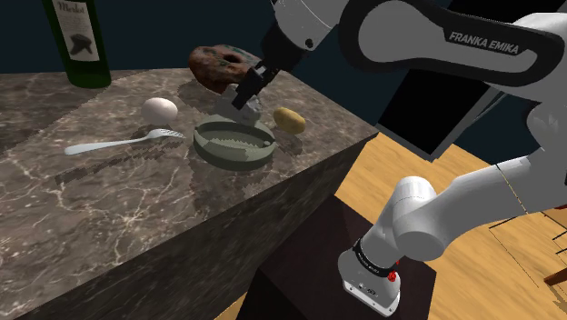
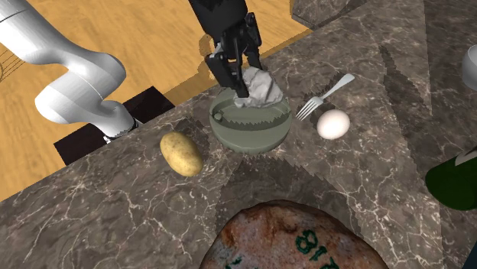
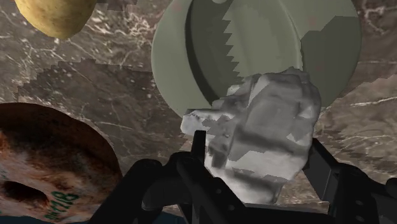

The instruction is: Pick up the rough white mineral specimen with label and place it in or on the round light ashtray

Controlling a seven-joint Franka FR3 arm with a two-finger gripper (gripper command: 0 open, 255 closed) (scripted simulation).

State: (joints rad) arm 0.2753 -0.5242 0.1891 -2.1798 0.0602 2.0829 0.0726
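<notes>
Clamps the rough white mineral specimen (image 2: 262, 85) in the gripper (image 3: 257, 159) over the pale green ashtray (image 2: 251, 143) rim: likely stiff, gritty, fairly light, chip-prone, best pinched across its bulky middle.

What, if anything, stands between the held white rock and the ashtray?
Nothing visible does. The gripper holds the white rock over the ashtray rim; the potato, egg and fork lie off to the sides.

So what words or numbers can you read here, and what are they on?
"FRANKA EMIKA": on the white robot arm.
"818", it seems, in green: on the round reddish-brown rock.
White label of the dark green bottle: too blurred to read.
No writing to be seen on the rough white stone held in the black gripper.
</notes>
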